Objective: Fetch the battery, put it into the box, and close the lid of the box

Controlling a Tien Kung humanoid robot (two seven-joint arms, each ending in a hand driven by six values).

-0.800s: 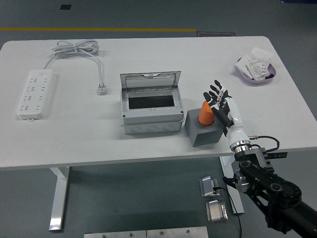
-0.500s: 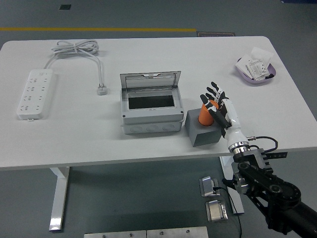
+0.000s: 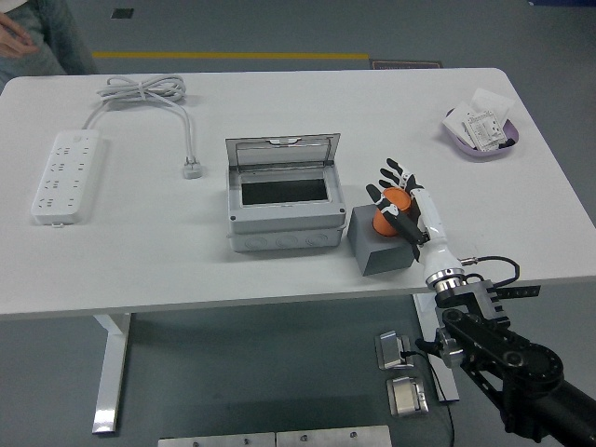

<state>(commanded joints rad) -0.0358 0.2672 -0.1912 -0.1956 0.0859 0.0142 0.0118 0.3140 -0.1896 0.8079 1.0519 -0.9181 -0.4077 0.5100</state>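
An orange battery [image 3: 389,210] stands upright in a grey block holder [image 3: 384,248] near the table's front edge. My right hand [image 3: 399,197] is at the battery, its black-and-white fingers [image 3: 386,177] curling around the battery's top and right side. A grey box [image 3: 284,193] with its lid [image 3: 283,149] hinged up at the back sits just left of the holder, its dark inside showing. My left arm is out of view.
A white power strip [image 3: 63,174] with a coiled cord [image 3: 144,91] lies at the far left. A purple dish [image 3: 482,132] of white packets sits at the back right. A person's hand and leg [image 3: 37,37] show at the top left corner.
My right hand has moved left onto the battery and its fingers have closed in around it. A person has come into view at the top left.
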